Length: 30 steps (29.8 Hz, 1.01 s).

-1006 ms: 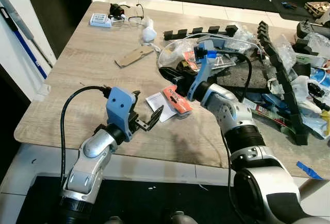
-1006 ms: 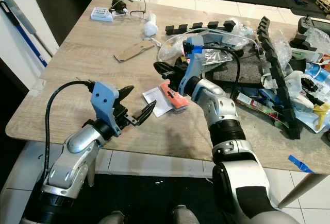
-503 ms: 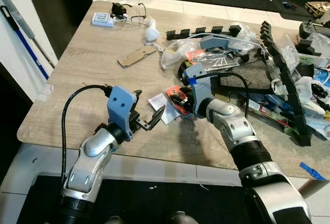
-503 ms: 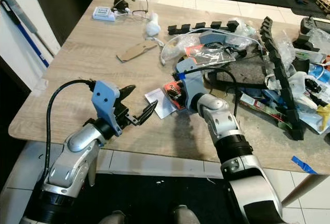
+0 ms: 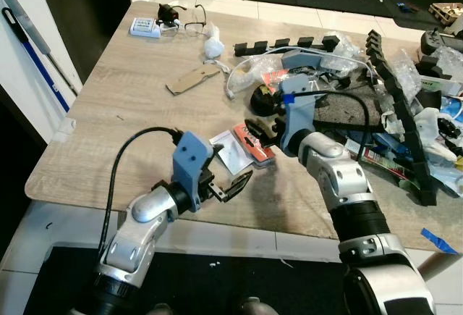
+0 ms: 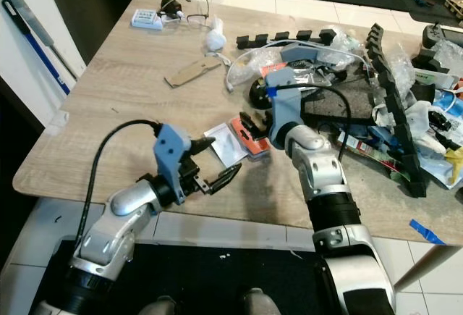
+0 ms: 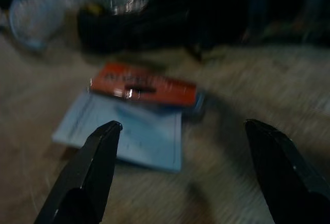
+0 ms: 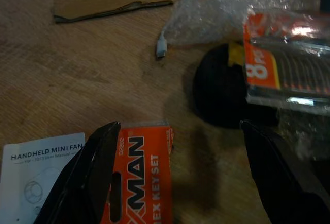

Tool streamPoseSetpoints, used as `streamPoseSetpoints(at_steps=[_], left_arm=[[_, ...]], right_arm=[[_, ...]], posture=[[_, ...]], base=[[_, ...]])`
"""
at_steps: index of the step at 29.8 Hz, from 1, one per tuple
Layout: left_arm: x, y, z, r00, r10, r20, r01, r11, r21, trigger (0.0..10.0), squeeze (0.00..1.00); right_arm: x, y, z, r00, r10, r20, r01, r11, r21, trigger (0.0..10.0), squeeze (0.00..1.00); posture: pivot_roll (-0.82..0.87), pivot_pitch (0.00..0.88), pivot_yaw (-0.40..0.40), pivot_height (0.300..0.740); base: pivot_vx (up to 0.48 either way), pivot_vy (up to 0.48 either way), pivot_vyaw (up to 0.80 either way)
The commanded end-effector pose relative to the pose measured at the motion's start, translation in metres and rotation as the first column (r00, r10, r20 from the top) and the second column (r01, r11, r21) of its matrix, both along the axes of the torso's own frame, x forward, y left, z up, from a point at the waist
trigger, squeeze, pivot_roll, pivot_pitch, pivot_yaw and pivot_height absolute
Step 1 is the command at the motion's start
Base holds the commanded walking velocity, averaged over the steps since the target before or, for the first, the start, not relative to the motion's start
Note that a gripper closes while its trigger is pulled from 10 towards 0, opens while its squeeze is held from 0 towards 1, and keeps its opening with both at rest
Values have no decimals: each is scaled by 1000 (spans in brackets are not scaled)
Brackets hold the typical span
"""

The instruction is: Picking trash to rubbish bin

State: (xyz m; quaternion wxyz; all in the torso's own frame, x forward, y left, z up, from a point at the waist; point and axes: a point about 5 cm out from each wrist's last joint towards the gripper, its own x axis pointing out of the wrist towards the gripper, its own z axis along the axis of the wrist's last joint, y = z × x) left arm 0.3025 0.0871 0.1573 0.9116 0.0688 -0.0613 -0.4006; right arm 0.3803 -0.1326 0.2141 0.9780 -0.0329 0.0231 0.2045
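Note:
An orange hex key set packet [image 5: 257, 142] lies flat on the wooden table [image 5: 130, 105], overlapping a white mini fan leaflet [image 5: 230, 150]. My right gripper [image 5: 260, 127] hovers open just above the packet's far end; in the right wrist view the packet's end sits between its spread fingers [image 8: 93, 167]. My left gripper [image 5: 231, 185] is open near the table's front edge, pointing at the leaflet [image 7: 129, 136] and packet [image 7: 144, 85] from a short distance. Neither gripper holds anything.
A cardboard strip [image 5: 192, 80], a white cable [image 8: 161, 46], bubble wrap and a black round object [image 8: 221, 87] lie behind the packet. Black foam strips [image 5: 394, 105] and a heap of plastic wrappers cover the table's right side. Glasses [image 5: 189, 22] rest at the far edge.
My left arm has moved to the right and slightly back, toward the table's front edge. The right gripper came down over the orange packet, then drew back slightly, still open.

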Motion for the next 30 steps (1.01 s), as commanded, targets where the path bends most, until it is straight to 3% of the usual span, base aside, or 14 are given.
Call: streamPoseSetpoints(at_steps=[1,4,11,15,18,22,28,30], left_arm=[[4,1,-15,999,26,-25,-24,997,69,10000,0],[13,5,-26,996,66,-64,-60,994,92,10000,0],[23,4,-41,991,85,-105,-66,983,172,10000,0],[32,5,-44,985,122,-121,-90,966,243,10000,0],[37,4,-42,983,100,-152,-51,954,296,10000,0],[50,9,-34,973,145,-177,-57,903,425,10000,0],[57,7,-24,967,153,-204,-63,918,392,10000,0],[58,1,-23,959,130,-251,-28,928,372,10000,0]], right_arm=[[-1,-5,-6,999,-5,-44,6,1000,28,10000,0],[-2,-6,-14,995,8,-103,3,994,108,10000,0],[-6,-1,-25,983,67,-170,-33,981,193,10000,0],[-5,0,-33,975,80,-206,-44,984,174,10000,0],[-5,0,-35,973,75,-219,-44,989,140,10000,0],[-1,-1,-29,977,69,-201,-38,988,152,10000,0],[0,-4,-27,978,64,-196,-35,988,147,10000,0],[3,-11,-28,987,50,-150,-39,996,76,10000,0]], posture=[[-12,226,-69,740],[-12,226,-69,740],[-22,232,-67,740],[-19,236,-68,740],[-16,237,-72,740],[-12,236,-75,740],[-12,236,-76,740],[-9,241,-77,740]], base=[[0,0,0],[0,0,0],[0,0,0],[0,0,0],[0,0,0],[0,0,0],[0,0,0],[0,0,0]])
